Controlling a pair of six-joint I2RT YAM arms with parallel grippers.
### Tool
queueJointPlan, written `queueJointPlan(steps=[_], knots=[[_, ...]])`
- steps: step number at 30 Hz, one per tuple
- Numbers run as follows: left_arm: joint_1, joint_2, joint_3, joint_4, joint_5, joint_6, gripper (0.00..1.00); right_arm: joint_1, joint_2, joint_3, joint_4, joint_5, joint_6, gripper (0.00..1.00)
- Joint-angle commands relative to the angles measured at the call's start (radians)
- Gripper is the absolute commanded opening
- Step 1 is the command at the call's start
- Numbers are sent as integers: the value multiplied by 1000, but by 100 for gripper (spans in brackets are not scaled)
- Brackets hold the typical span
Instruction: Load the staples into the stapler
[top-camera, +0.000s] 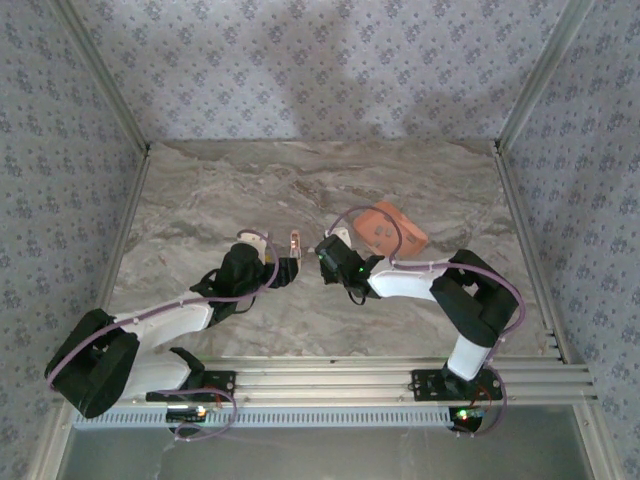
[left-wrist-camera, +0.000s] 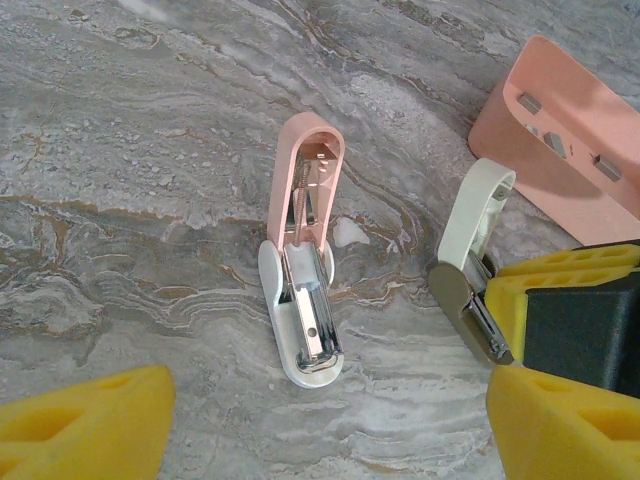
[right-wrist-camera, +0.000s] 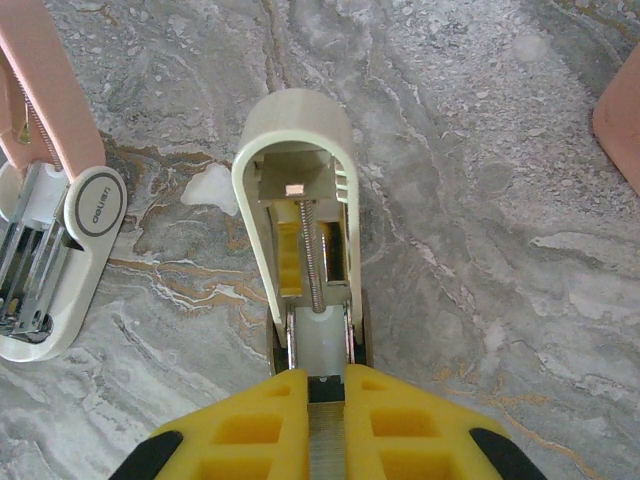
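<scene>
A cream stapler lies on the marble with its lid swung open, spring and magazine channel showing. It also appears in the left wrist view. My right gripper is shut on a grey strip of staples, held just above the near end of that channel. A second stapler, pink lid on a white base, lies open beside it, its metal magazine bare. My left gripper hangs open over the near end of the pink stapler, holding nothing. From above, both grippers meet mid-table.
The salmon-pink tray sits behind and right of the right gripper, with several small dark strips on it. Patterned walls and metal rails edge the marble table. Bare marble stretches to the left and far side.
</scene>
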Motion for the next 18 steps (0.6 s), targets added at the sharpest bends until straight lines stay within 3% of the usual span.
queueJointPlan(steps=[1,18], knots=[[5,9,3,21,7,5,81,10,2,-20,-54,19,21,12],[5,10,-1,22,8,5,82,24,6,-11,-106,38,49,12]])
